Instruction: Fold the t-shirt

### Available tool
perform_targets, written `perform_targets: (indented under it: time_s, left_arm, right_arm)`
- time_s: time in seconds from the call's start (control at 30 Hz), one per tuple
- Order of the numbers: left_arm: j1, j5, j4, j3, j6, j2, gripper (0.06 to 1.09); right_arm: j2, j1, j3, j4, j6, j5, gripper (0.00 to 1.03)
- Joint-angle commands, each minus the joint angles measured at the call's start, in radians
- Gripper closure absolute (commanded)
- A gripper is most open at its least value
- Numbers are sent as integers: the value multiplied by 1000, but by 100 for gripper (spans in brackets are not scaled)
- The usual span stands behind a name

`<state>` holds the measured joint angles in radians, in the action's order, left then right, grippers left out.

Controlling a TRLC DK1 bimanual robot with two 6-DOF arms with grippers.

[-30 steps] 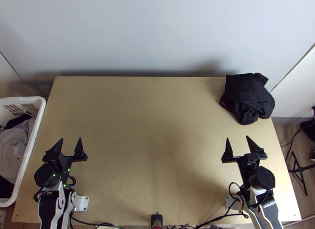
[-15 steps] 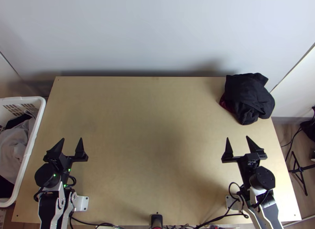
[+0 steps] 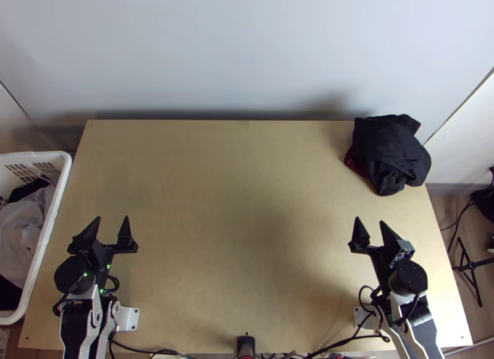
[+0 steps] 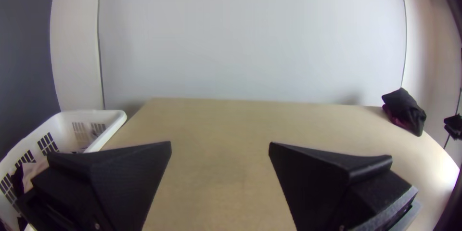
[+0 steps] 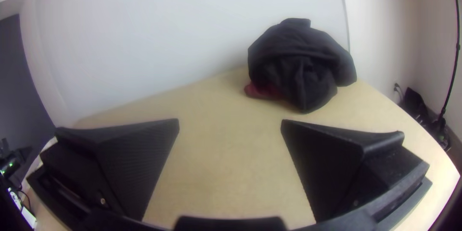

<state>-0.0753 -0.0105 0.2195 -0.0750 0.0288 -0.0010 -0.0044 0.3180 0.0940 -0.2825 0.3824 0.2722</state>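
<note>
Cloth heap (image 3: 389,152), black, lay at table's two o'clock, likely soft; near fold (image 3: 388,181) looked pinchable. Left gripper (image 3: 112,217), right gripper (image 3: 369,220) gaped wide.

Soft light leaves shadows along the wall (image 3: 247,56).

A light wooden table (image 3: 216,186) bears bunched black cloth (image 3: 389,146), far right; dark red cloth (image 5: 264,91) shows beneath.

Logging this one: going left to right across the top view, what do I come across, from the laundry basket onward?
White laundry basket → left claw → bunched black cloth → black floor stand.
</note>
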Motion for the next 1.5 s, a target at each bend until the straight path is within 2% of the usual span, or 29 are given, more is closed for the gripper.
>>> perform_targets:
  time_s: [0.0,0.17,0.37,0.47,0.6,0.7,0.83,0.93,1.47]
  left_arm:
    - [26,-2,1,0,8,-1,10]
    - [17,-2,0,0,10,-1,10]
    - [26,-2,0,0,11,-1,10]
    - [26,-2,0,0,13,-1,10]
    - [23,-2,0,0,13,-1,10]
    - [19,-2,0,0,8,-1,10]
    - [34,-2,0,0,-9,1,10]
    - [45,-2,0,0,-10,1,10]
    - [137,-2,1,0,-12,1,10]
  right_arm:
    - [0,0,1,-11,38,10,4]
    - [0,-91,4,2,27,16,4]
    - [0,-270,3,80,16,16,5]
    - [0,-367,1,106,-59,12,7]
    - [0,-319,0,57,-251,10,7]
    - [1,-319,0,68,-320,5,6]
    - [3,-292,0,75,-405,-102,6]
    - [3,-290,0,65,-413,-172,6]
    - [3,-287,0,65,-405,-194,5]
